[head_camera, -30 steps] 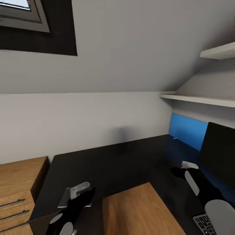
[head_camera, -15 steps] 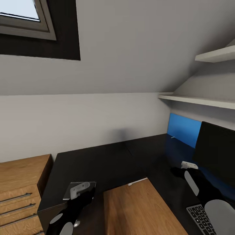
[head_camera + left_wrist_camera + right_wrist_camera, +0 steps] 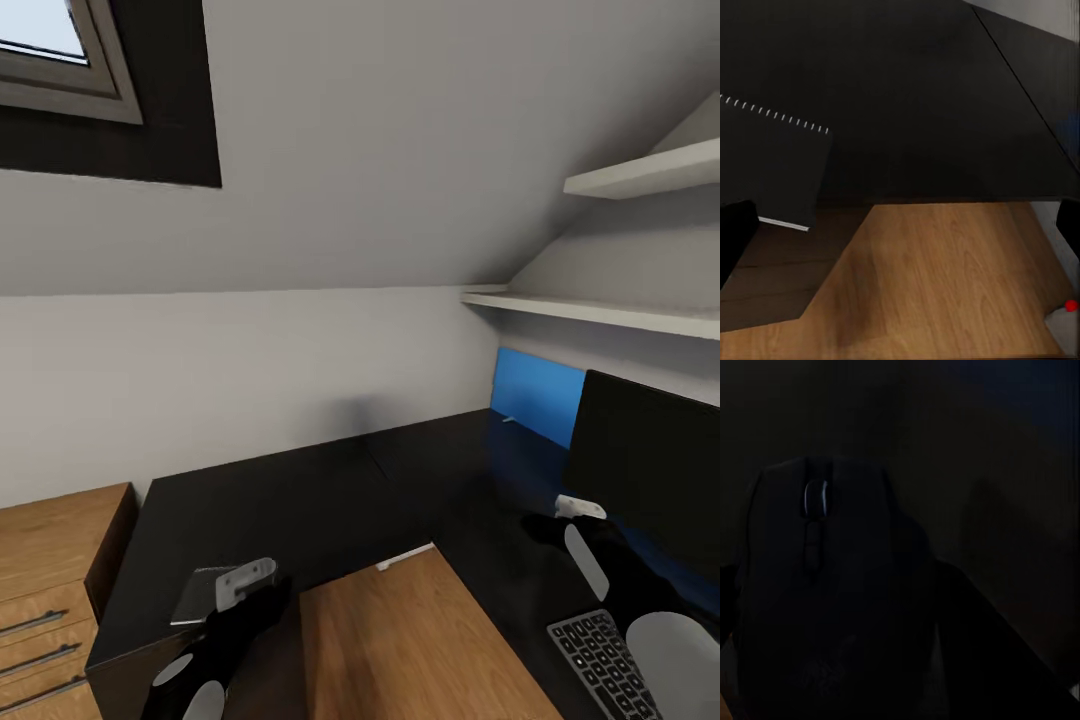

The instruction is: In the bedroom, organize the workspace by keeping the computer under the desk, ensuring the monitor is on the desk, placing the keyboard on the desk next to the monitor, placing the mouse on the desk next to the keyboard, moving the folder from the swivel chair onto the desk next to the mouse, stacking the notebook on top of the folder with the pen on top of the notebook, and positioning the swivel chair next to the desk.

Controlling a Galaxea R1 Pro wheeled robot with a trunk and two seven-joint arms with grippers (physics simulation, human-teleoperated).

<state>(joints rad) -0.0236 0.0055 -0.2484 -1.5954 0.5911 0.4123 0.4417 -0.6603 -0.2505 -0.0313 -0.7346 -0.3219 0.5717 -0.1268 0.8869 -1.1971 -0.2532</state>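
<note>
Here mouse point(image 3: 825, 585) clamped between right gripper point(image 3: 832, 607) fingers; left gripper point(image 3: 232, 592) open and empty.

You had no legible text, label, brand, number or sign before you in any view at this moment. The keyboard point(image 3: 600, 660), lying on the desk point(image 3: 330, 500) just in front of the monitor point(image 3: 650, 460), showed pale marks on its keys, but they were too small to read. The mouse point(image 3: 825, 585) showed a scroll wheel and no lettering. The notebook point(image 3: 772, 165), resting on the desk's corner, carried a row of white ticks along one edge, not characters.
</note>
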